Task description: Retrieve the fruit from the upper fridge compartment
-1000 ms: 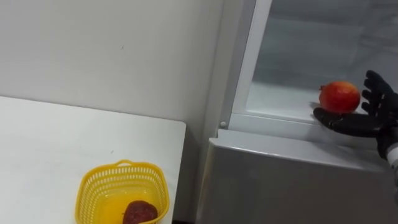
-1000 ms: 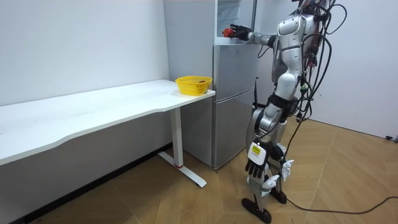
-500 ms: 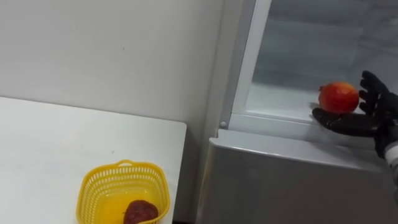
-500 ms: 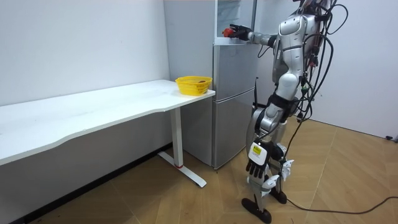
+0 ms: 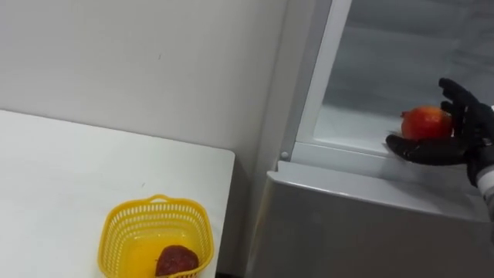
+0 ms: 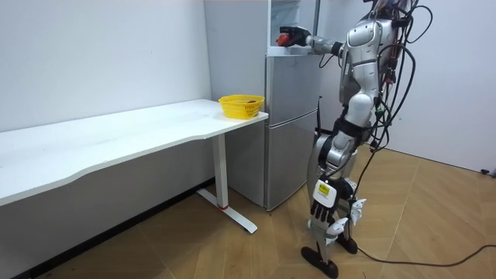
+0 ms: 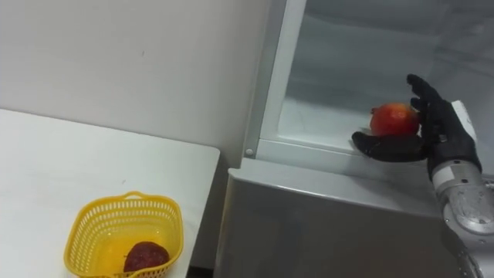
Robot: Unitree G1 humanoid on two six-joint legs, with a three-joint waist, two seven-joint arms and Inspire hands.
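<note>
The robot stands upright close before a grey fridge, right arm raised into the open upper fridge compartment. Its black right hand is spread around a round red-orange fruit at the front edge of the compartment's white shelf. The thumb stretches out low across the near side of the fruit, and the fingers stand fairly straight on its far right side, so the fruit sits in the gap between them, touching the hand but not squeezed. Just below the hand is the closed lower fridge door. Well down and to the left of the hand, a yellow basket sits near the corner of a white table, with a dark red fruit lying inside it. In the room view the left hand hangs beside the thigh.
</note>
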